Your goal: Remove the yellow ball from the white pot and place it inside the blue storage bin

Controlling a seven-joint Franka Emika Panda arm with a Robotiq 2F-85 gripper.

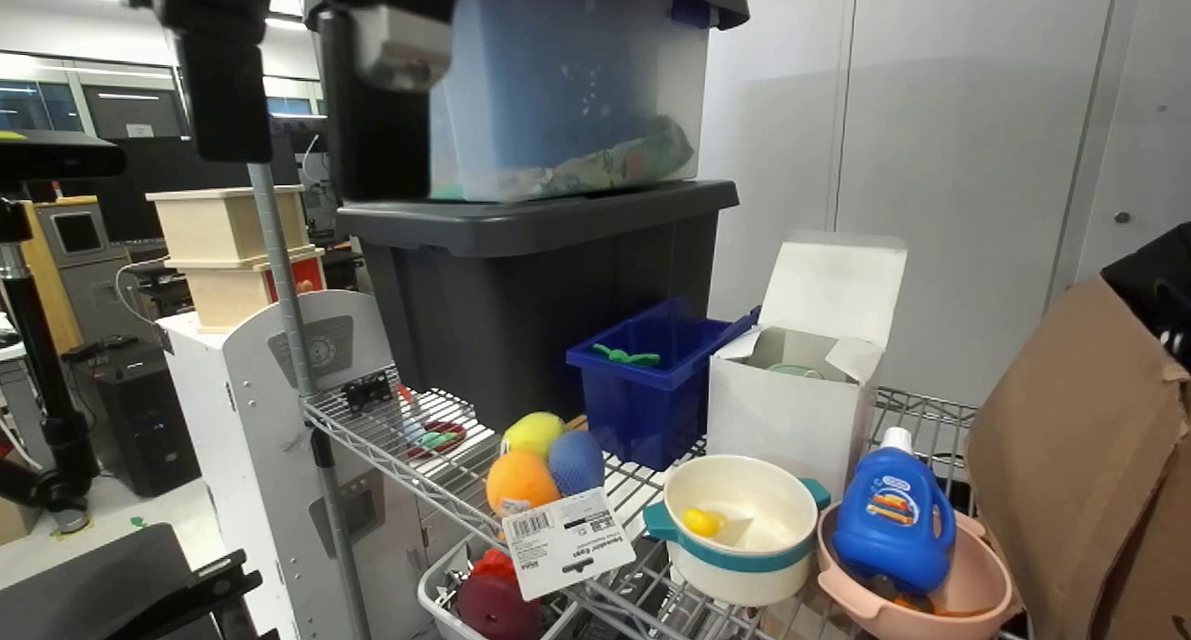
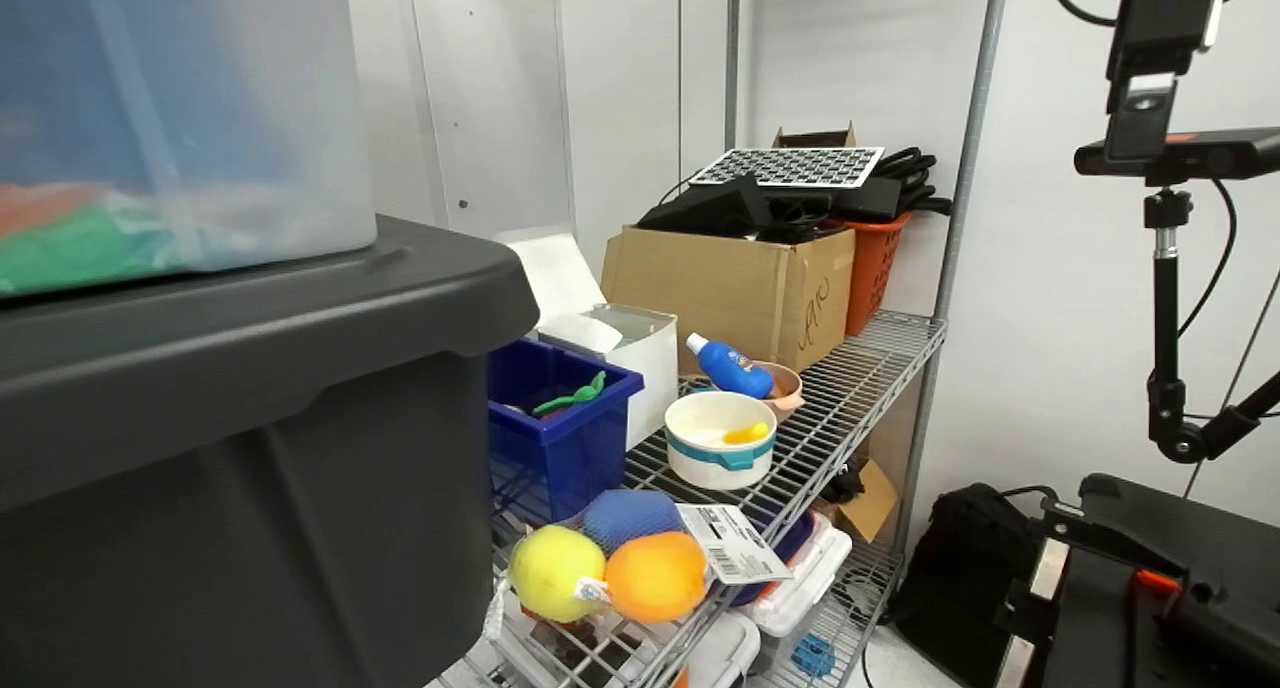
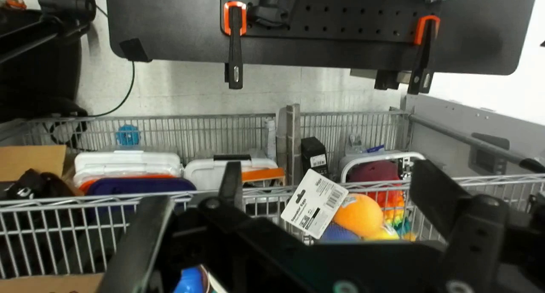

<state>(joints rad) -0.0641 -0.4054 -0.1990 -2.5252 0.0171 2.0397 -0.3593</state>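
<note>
My two-finger gripper point(image 1: 307, 170) is spread wide, grasping nothing. In an exterior view, the yellow ball point(image 1: 702, 523) lies at 8 o'clock inside the white pot point(image 1: 735, 584), near one side: an off-centre descent may strike the rim point(image 1: 744, 459) and tip the pot.

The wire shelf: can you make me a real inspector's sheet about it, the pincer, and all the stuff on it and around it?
Surface: grey wire shelf, an open grid.
White pot: upright on the shelf.
Yellow ball: inside the pot.
Blue storage bin: upright, a green thing in it.
Clutter: netted balls with a label card, open white box, pink bowl holding a blue bottle.
Pincer: open, nothing in its grip.
Cables: thin black cable beside a black stand; over the pot or bin, nothing seen.
Surroundings: translucent tote stacked on a dark grey tote, cardboard box, pale wall.
</note>
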